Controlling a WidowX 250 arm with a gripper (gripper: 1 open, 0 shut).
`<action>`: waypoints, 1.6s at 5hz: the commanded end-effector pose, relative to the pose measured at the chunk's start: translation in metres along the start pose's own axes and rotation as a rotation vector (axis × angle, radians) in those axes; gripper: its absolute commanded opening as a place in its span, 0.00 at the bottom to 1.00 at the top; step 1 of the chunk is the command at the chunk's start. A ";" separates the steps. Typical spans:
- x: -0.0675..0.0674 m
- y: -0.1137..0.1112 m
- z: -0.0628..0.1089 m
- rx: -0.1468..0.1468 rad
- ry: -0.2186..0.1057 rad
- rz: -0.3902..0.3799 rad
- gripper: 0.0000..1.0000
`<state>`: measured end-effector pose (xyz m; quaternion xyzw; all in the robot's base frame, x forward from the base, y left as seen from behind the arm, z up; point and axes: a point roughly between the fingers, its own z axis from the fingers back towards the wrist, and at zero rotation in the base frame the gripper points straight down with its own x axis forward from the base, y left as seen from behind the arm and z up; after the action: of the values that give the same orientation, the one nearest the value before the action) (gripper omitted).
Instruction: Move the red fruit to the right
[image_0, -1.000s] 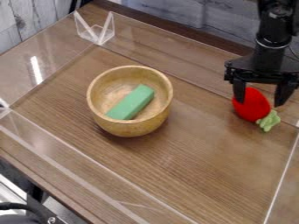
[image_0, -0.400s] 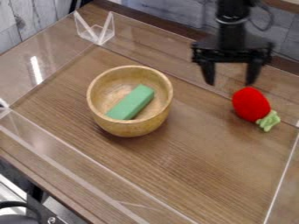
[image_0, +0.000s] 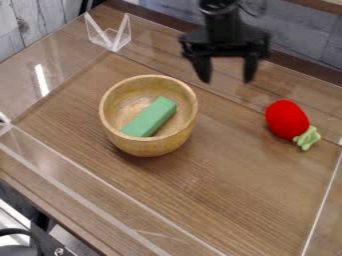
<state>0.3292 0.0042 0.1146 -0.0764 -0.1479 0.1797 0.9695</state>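
red fruit lies free at the right, gripper spread above the table

while the small bright red rounded toy fruit with its pale green leafy tip (image_0: 286, 119) lies on the wood-grain table (image_0: 227, 190) near the right edge, the black two-fingered gripper (image_0: 226, 71) hangs well apart from it, up and to the left, with its fingers spread wide and nothing between them.

judging by its look, the fruit is a light soft toy, probably plush or knitted fabric, fuzzy and matte. it does not look fragile. its round red body is the part to take hold of, across the widest middle, with the fingers coming down from above; the leafy tip is thin and looks floppy, a poor place to grip. since the fruit lies on its side with the tip pointing lower right, closing across the body and not along it should keep it from slipping toward the leaf.

one container is in view: a round light wooden bowl (image_0: 114, 125) standing left of centre, well apart from the fruit. inside it lies a green rectangular block (image_0: 150, 116), set aslant across the bottom. low clear plastic walls (image_0: 321, 215) fence the table; at the far left corner they form a small clear bracket.
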 end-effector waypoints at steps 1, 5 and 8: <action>0.010 0.010 0.025 -0.009 -0.049 -0.077 1.00; 0.004 -0.001 0.016 0.025 -0.076 -0.198 1.00; 0.006 0.005 -0.007 0.027 -0.065 -0.253 1.00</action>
<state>0.3291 0.0109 0.0960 -0.0389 -0.1632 0.0657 0.9836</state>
